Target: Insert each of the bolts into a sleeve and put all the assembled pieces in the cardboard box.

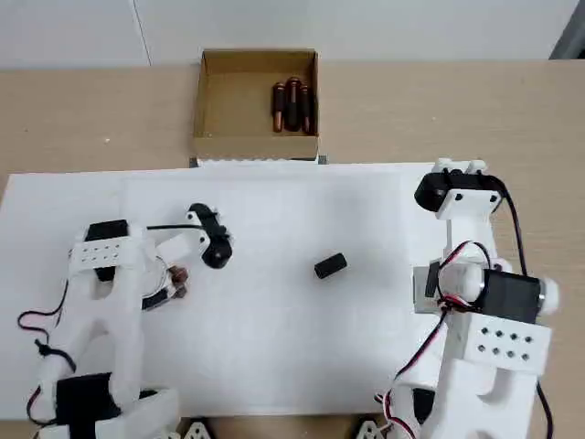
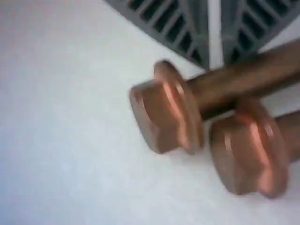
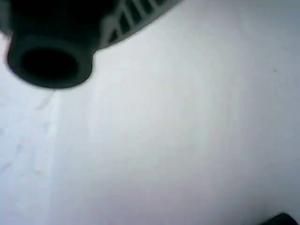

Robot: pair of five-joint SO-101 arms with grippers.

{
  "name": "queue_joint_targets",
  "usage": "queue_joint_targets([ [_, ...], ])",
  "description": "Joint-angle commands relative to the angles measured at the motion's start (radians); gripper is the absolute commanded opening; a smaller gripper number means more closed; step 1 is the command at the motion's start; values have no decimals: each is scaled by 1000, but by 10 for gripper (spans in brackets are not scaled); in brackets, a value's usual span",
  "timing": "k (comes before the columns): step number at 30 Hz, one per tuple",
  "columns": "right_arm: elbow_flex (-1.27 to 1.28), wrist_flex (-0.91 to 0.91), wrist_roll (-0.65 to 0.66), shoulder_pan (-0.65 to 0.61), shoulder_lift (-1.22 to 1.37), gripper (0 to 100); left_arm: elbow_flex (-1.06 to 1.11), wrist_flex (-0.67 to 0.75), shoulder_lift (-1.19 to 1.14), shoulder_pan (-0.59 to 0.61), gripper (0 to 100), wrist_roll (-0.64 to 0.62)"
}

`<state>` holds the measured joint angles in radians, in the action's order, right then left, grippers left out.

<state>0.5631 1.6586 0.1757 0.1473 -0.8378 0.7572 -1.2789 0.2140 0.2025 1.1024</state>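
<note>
Left wrist view: left hand [image 2: 214,28], grip not discernible, beside two crowded bolts [image 2: 164,117]; right hand [image 1: 435,192] clasps a sleeve [image 3: 49,61]. Risk: seizing both bolts together.

I see the first bolt [image 2: 164,115] and the second bolt [image 2: 248,150] blurred, with shanks cut by the edge; the sleeve [image 3: 49,63] is blurred and also partly cut.

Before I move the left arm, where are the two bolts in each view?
High view: bolts beside the left arm, on the white sheet.
Left wrist view: both bolts close up, side by side, heads nearest.
Right wrist view: a black sleeve over the sheet instead.
Shared landmark: the white sheet.
</note>
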Motion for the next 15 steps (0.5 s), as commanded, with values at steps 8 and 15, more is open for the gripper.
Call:
queue_joint_targets([
  [8, -5, -12, -12, 7, -19, 3, -173, 17, -166, -18, 5, -98],
  [15, -5, -12, -12, 7, -19, 3, -377, -87, -288, -20, 5, -140],
])
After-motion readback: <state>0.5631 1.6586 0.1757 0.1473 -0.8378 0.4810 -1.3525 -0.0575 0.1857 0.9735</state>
